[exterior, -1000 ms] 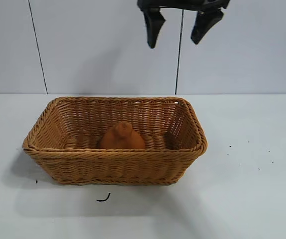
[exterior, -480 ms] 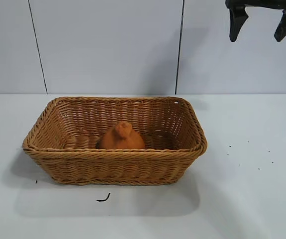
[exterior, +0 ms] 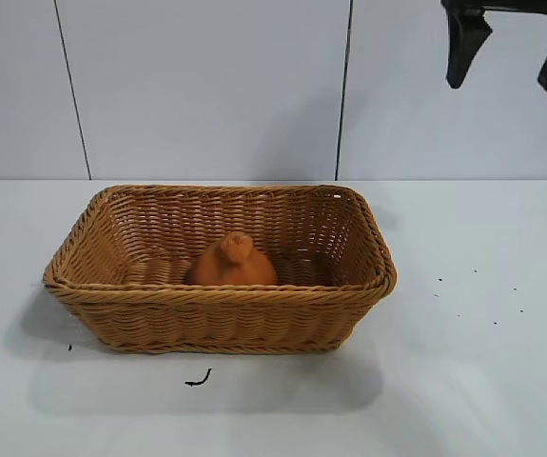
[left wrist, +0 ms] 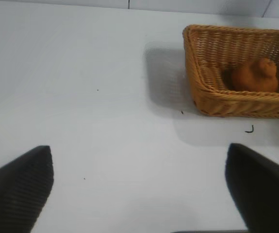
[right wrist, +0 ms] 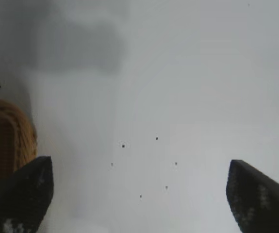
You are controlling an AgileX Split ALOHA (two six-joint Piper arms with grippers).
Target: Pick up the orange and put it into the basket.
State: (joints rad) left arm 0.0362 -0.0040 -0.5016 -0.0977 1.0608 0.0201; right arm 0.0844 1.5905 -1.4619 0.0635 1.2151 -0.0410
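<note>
The orange (exterior: pixel 233 263) lies inside the tan wicker basket (exterior: pixel 221 333) in the middle of the table; both also show in the left wrist view, the orange (left wrist: pixel 254 75) in the basket (left wrist: pixel 205 92). My right gripper (exterior: pixel 511 59) hangs open and empty high at the upper right, well above the table and to the right of the basket; its wrist view (right wrist: pixel 139 194) shows bare table between the jaws and the basket's edge (right wrist: pixel 6 141) to one side. My left gripper (left wrist: pixel 139 187) is open and empty over bare table, away from the basket, and does not show in the exterior view.
A small black scrap (exterior: pixel 198 379) lies on the white table in front of the basket. Dark specks (exterior: pixel 473 295) dot the table to the basket's right. A white panelled wall stands behind.
My right gripper has moved from above the basket to the upper right, then dropped slightly. The orange stays in the basket.
</note>
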